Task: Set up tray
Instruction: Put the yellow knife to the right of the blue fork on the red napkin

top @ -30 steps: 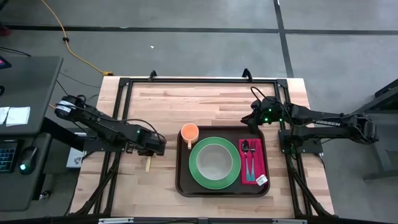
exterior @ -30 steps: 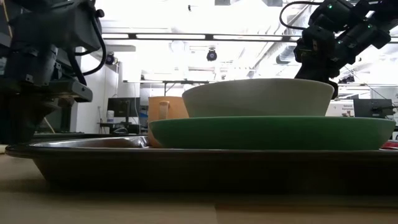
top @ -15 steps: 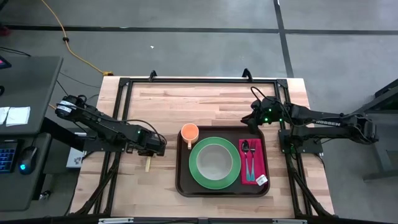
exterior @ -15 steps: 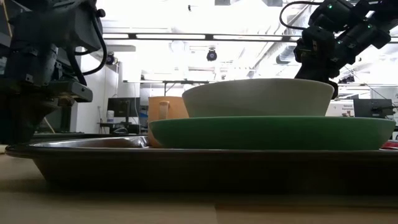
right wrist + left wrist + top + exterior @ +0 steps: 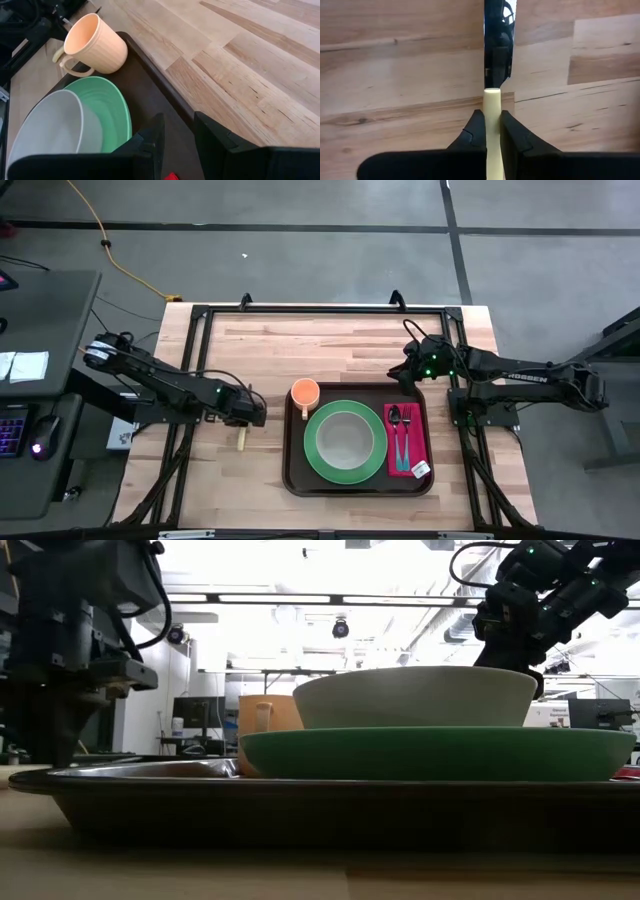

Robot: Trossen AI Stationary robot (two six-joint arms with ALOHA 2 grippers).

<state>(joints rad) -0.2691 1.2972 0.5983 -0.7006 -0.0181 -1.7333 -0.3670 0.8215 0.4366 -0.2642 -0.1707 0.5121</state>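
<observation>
Shifted slightly: left claw (image 5: 243, 418), lifted a little and moved slightly toward the tray, clamped on the cream handle of a knife (image 5: 496, 60) whose blade points ahead over bare wood. Tray (image 5: 296, 480): just beyond the knife, away from the left claw, carrying a green plate (image 5: 318, 465) with a grey bowl (image 5: 345, 438), an orange mug (image 5: 305, 392), and a red napkin (image 5: 420, 450) bearing a spoon (image 5: 395, 427) and fork (image 5: 407, 430). Right claw (image 5: 402, 376): fingers apart, empty, over the tray's far right corner. Judged nearly complete; the knife remains outside. Raised rim lies between knife and napkin; open wood all round the left claw.
</observation>
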